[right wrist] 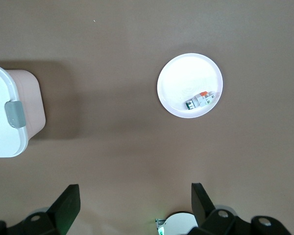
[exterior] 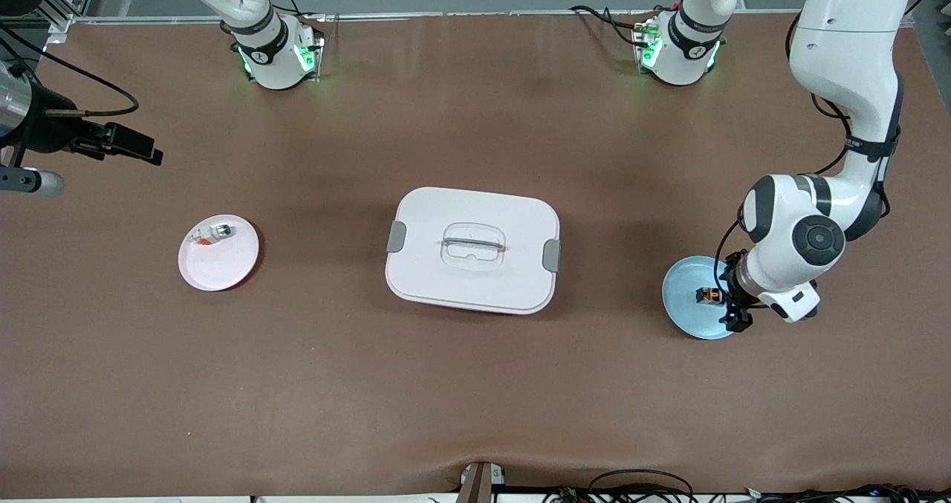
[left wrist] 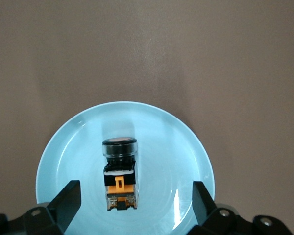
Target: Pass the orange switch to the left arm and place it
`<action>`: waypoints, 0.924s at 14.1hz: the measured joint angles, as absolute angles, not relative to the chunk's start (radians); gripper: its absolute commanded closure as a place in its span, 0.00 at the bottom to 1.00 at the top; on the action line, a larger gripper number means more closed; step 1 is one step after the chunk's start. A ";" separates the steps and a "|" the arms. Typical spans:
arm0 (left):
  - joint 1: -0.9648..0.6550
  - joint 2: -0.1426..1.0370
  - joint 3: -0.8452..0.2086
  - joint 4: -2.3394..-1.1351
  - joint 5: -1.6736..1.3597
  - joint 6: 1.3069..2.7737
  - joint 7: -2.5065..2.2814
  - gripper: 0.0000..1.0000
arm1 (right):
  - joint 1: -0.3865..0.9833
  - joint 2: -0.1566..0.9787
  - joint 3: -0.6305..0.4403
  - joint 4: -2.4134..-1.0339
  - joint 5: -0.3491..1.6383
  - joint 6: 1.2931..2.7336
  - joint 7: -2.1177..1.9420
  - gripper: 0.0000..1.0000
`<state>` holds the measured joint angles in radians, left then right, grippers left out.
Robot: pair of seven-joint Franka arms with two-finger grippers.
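The orange switch (exterior: 709, 295) (left wrist: 120, 174) lies on its side on a light blue plate (exterior: 682, 302) (left wrist: 176, 147) toward the left arm's end of the table, its round face pointing away from the wrist. My left gripper (exterior: 725, 296) (left wrist: 135, 196) hangs low over that plate, open, with one finger on each side of the switch and a clear gap to both. My right gripper (exterior: 135, 146) (right wrist: 135, 196) is up in the air over the right arm's end of the table, open and empty. The white lidded box (exterior: 475, 206) (right wrist: 5, 112) stands mid-table between the two plates.
A pink plate (exterior: 219, 269) (right wrist: 186, 78) toward the right arm's end carries a small silver-and-white part with a red bit (exterior: 212, 233) (right wrist: 201, 100). Bare brown table surrounds the box. Cables run along the table edge nearest the front camera.
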<state>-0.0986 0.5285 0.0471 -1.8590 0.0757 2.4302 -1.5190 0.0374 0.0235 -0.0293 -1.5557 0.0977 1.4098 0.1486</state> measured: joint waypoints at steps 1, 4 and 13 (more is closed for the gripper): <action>-0.099 0.520 0.047 -1.859 0.076 2.425 -1.519 0.00 | 0.039 0.024 -0.028 -1.556 0.096 1.410 0.149 0.00; -0.098 0.502 0.047 -1.859 0.077 2.388 -1.463 0.00 | 0.042 0.023 -0.027 -1.556 0.095 1.412 0.149 0.00; -0.097 0.485 0.046 -1.853 0.043 2.341 -0.657 0.00 | 0.066 -0.028 -0.022 -1.563 0.093 1.445 0.135 0.00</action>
